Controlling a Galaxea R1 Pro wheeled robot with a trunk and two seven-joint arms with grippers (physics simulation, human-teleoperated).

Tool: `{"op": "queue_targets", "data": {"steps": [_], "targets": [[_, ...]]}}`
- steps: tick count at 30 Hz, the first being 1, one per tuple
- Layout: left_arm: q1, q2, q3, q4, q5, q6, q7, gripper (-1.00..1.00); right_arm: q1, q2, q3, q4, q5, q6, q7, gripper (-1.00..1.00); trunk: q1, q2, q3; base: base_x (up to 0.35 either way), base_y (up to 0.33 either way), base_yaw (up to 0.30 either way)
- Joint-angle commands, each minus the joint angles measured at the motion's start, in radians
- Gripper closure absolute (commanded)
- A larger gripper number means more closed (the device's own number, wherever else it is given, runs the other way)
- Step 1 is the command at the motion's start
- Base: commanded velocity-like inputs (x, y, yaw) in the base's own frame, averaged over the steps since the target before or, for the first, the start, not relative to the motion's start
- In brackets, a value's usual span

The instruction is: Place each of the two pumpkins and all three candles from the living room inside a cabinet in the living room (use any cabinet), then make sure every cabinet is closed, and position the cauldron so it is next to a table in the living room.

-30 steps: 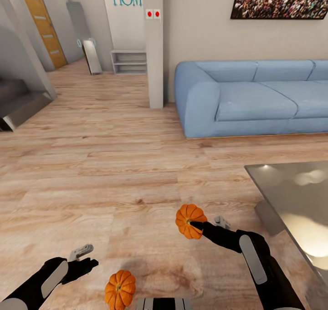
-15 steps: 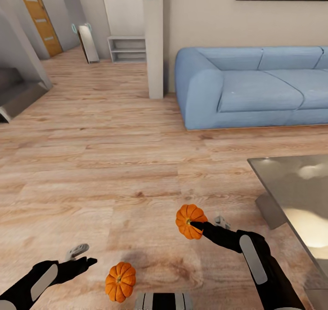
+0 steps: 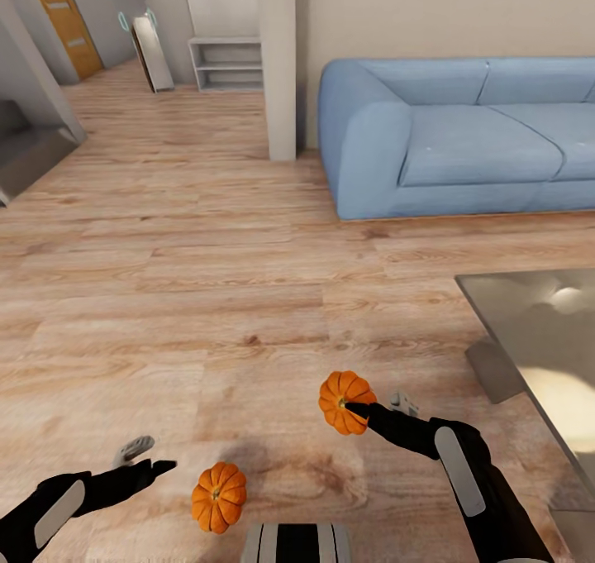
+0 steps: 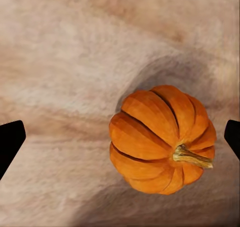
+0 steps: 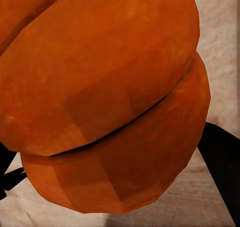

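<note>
The left gripper (image 3: pixel 147 455) hangs with jaws apart beside the loose pumpkin (image 3: pixel 219 497) on the floor (image 3: pixel 207 298), seemingly lined up to grasp it. Farther right, the right gripper (image 3: pixel 364 408) is clamped on the second pumpkin (image 3: pixel 343 401), held clear of the floor for carrying, near the table (image 3: pixel 537 340).

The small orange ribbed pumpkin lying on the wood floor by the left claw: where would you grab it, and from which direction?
Probably across its round ribbed belly, coming straight down from above. The small orange ribbed pumpkin sits upright on the wooden floor, stem on top, but the thin stem is a poor handle. The left gripper is open nearby; fingers closing on opposite flanks, clear of the stem, should hold best.
</note>
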Motion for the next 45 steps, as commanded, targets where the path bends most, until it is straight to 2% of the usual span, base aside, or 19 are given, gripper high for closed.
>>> {"op": "queue_targets", "data": {"steps": [1, 10, 12, 13, 15, 18, 21, 24, 36, 41, 42, 44, 45], "targets": [[-0.001, 0.002, -0.004, 0.000, 0.008, 0.004, -0.006, -1.00, -0.001, 0.001, -0.002, 0.000, 0.005, 0.005, 0.010, 1.00, 0.000, -0.001, -0.005, 0.000, 0.000, 0.000], [-0.001, -0.003, -0.003, 0.000, 0.008, 0.005, -0.008, -1.00, -0.001, -0.002, -0.003, 0.000, 0.004, 0.006, 0.012, 1.00, 0.004, -0.003, -0.039, 0.000, 0.000, 0.000], [-0.001, -0.020, -0.002, -0.001, 0.005, 0.004, -0.003, -1.00, -0.001, -0.003, -0.003, 0.000, 0.004, 0.007, 0.014, 1.00, 0.005, -0.003, -0.047, 0.000, 0.000, 0.000], [-0.001, -0.039, -0.003, -0.005, 0.004, 0.004, 0.000, -1.00, -0.001, -0.003, -0.004, 0.000, 0.004, 0.008, 0.014, 1.00, 0.006, -0.003, -0.051, 0.000, 0.000, 0.000], [-0.007, -0.061, -0.003, -0.027, 0.004, 0.005, 0.003, -1.00, -0.001, -0.004, -0.012, 0.000, 0.004, 0.008, 0.015, 1.00, 0.006, -0.004, -0.059, 0.000, 0.000, 0.000], [-0.013, -0.070, -0.002, -0.057, 0.003, -0.015, 0.008, -1.00, -0.001, -0.005, -0.021, 0.000, 0.005, 0.008, 0.016, 1.00, 0.008, -0.005, -0.070, 0.000, 0.000, 0.000], [-0.014, -0.082, -0.002, -0.065, 0.005, -0.087, 0.035, -1.00, -0.001, -0.006, -0.023, -0.001, 0.005, 0.008, 0.016, 1.00, 0.009, -0.005, -0.082, 0.000, 0.000, 0.000], [-0.014, -0.091, -0.002, -0.065, 0.005, -0.103, 0.069, -1.00, -0.001, -0.006, -0.023, -0.002, 0.006, 0.008, 0.015, 1.00, 0.011, -0.006, -0.094, 0.000, 0.000, 0.000], [-0.014, -0.086, -0.005, -0.066, 0.003, -0.108, 0.071, -1.00, -0.001, 0.008, -0.014, -0.001, 0.016, -0.006, 0.007, 1.00, 0.016, -0.009, -0.140, 0.000, 0.000, 0.000], [-0.014, -0.060, -0.008, -0.066, 0.002, -0.110, 0.059, -1.00, -0.001, 0.004, -0.018, 0.000, 0.009, -0.006, 0.010, 1.00, 0.018, -0.010, -0.159, 0.000, 0.000, 0.000], [-0.014, -0.056, -0.009, -0.066, -0.004, -0.111, 0.041, -1.00, -0.001, 0.002, -0.019, 0.000, 0.007, -0.005, 0.011, 1.00, 0.019, -0.010, -0.163, 0.000, 0.000, 0.000], [-0.014, -0.054, -0.010, -0.066, -0.042, -0.113, -0.006, -1.00, -0.001, 0.000, -0.020, 0.000, 0.006, -0.005, 0.011, 1.00, 0.020, -0.011, -0.171, 0.000, 0.000, 0.000], [-0.014, -0.054, -0.009, -0.066, -0.078, -0.114, -0.038, -1.00, -0.001, 0.000, -0.020, 0.000, 0.005, -0.004, 0.011, 1.00, 0.020, -0.011, -0.175, 0.000, 0.000, 0.000]]}}
